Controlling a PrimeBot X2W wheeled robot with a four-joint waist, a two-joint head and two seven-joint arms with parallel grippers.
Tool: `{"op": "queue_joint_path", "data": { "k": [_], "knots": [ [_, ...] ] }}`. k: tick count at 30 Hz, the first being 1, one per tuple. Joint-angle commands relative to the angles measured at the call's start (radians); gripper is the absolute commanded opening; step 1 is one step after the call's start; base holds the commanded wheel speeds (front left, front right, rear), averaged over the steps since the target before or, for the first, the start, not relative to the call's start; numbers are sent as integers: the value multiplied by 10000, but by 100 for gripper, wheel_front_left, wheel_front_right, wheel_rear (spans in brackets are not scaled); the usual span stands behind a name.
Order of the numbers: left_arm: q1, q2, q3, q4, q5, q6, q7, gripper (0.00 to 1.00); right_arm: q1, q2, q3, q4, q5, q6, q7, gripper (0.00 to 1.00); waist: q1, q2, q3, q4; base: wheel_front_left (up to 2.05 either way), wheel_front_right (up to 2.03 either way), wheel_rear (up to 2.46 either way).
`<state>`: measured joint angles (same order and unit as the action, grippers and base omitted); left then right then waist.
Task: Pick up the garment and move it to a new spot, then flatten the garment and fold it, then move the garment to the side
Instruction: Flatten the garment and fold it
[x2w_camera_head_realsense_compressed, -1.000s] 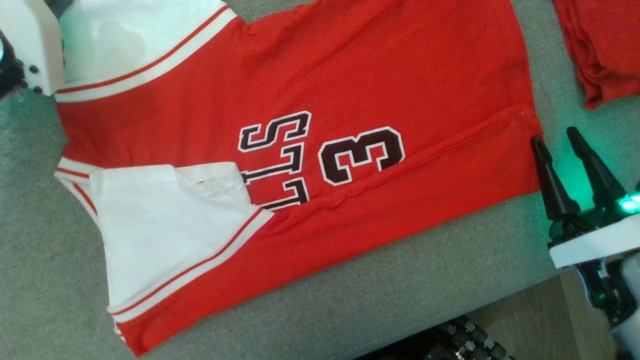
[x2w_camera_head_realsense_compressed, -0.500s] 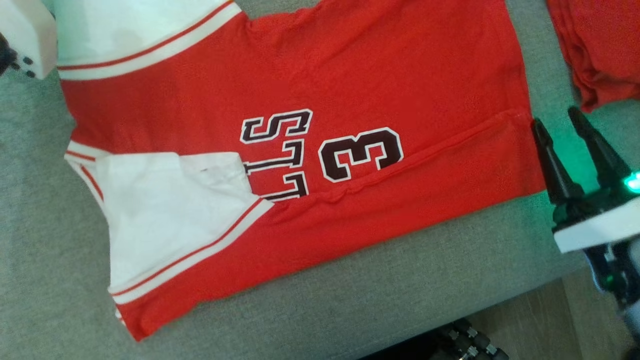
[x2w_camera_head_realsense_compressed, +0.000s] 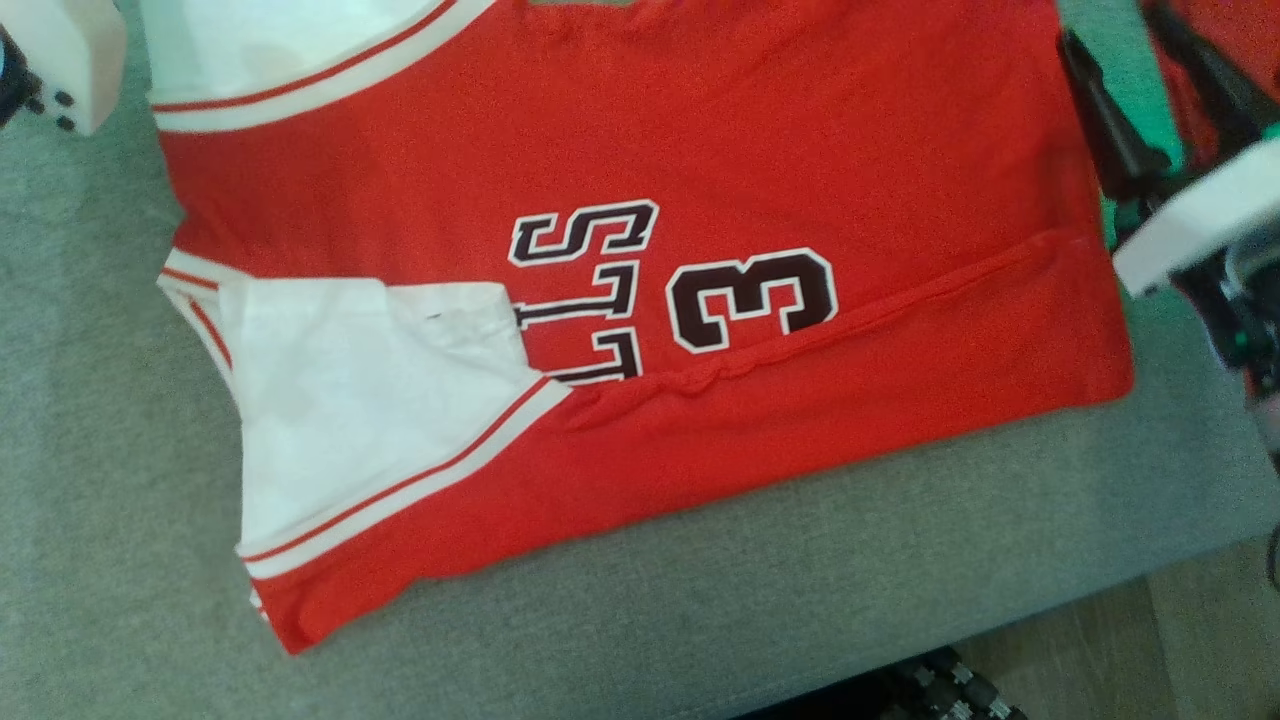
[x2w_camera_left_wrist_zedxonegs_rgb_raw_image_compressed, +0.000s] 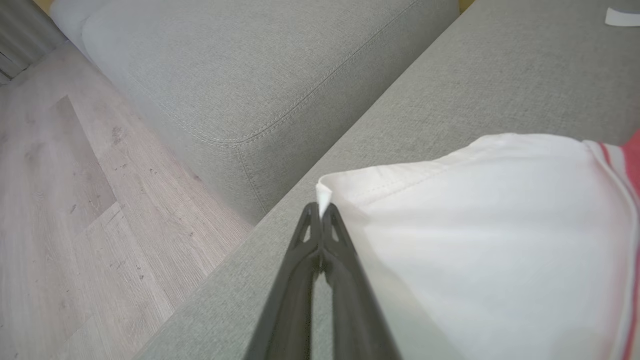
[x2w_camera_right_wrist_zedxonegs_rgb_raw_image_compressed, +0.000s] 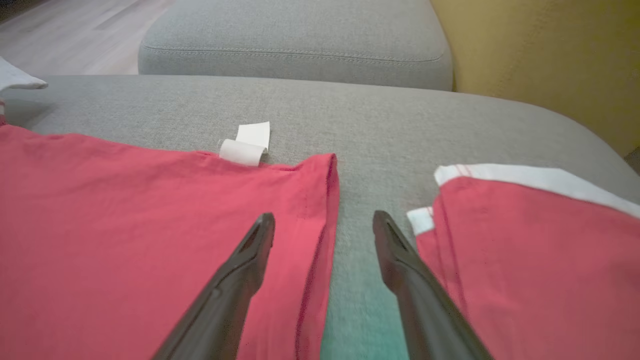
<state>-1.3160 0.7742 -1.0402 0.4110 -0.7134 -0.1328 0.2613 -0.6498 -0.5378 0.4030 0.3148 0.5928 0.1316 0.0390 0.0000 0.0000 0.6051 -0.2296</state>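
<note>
Left gripper (x2w_camera_left_wrist_zedxonegs_rgb_raw_image_compressed: 320, 210): pinching the corner of a white sleeve (x2w_camera_left_wrist_zedxonegs_rgb_raw_image_compressed: 475, 250) between fully closed fingers, leaving a tip of cloth poking out past them.
Right gripper (x2w_camera_right_wrist_zedxonegs_rgb_raw_image_compressed: 324, 219): hanging with fingers wide apart, gripping nothing, straddling the grey strip between the hem of the garment (x2w_camera_right_wrist_zedxonegs_rgb_raw_image_compressed: 125, 225) and a second red garment (x2w_camera_right_wrist_zedxonegs_rgb_raw_image_compressed: 525, 260); touching either cloth or not, impossible to tell.
Garment, red jersey with white sleeves and dark lettering: lying spread on the grey sofa seat (x2w_camera_head_realsense_compressed: 700, 600), close to its front edge, lower side folded up over the body, the other white sleeve (x2w_camera_head_realsense_compressed: 370, 400) covering part of the lettering.
White label (x2w_camera_right_wrist_zedxonegs_rgb_raw_image_compressed: 247, 145): sticking out from under the far hem corner.
</note>
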Motion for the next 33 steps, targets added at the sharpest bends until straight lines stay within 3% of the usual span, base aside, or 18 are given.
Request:
{"op": "queue_joint_path", "data": {
  "k": [1,12,14,15,16,18,21,24,33],
  "knots": [
    [-668,381,388,-95,-27,22,-134,0,-184,-127,108,-18,0,-9,71,100,0,0,85,138,0,0,0],
    [-1293,351,-451,96,-436,22,-540,0,-2266,101,1329,1799,930,-9,638,100,0,0,295,626,0,0,0],
    [-1366,321,-551,130,-499,21,-614,0,-2469,63,1505,1952,1100,-9,612,75,0,0,315,685,0,0,0],
    [-1366,321,-551,130,-499,21,-614,0,-2469,63,1505,1952,1100,-9,612,75,0,0,315,685,0,0,0],
    [-1401,304,-598,148,-534,21,-654,0,-2558,40,1590,2016,1180,-9,593,58,0,0,326,711,0,0,0],
    [-1461,275,-699,187,-611,21,-715,0,-2722,-1,1766,2112,1323,-9,538,35,0,0,342,754,0,0,0],
    [-1530,253,-855,249,-710,21,-802,0,-2935,-71,2010,2212,1454,-9,358,27,0,0,353,790,0,0,0],
    [-1603,244,-980,316,-786,21,-912,0,-3133,-133,2216,2295,1581,-9,156,0,0,0,356,810,0,0,0],
    [-2162,76,-897,710,-212,111,-2477,0,-3815,-301,1993,2682,1895,-9,-1277,0,0,0,268,887,0,0,0]
  ]
}}
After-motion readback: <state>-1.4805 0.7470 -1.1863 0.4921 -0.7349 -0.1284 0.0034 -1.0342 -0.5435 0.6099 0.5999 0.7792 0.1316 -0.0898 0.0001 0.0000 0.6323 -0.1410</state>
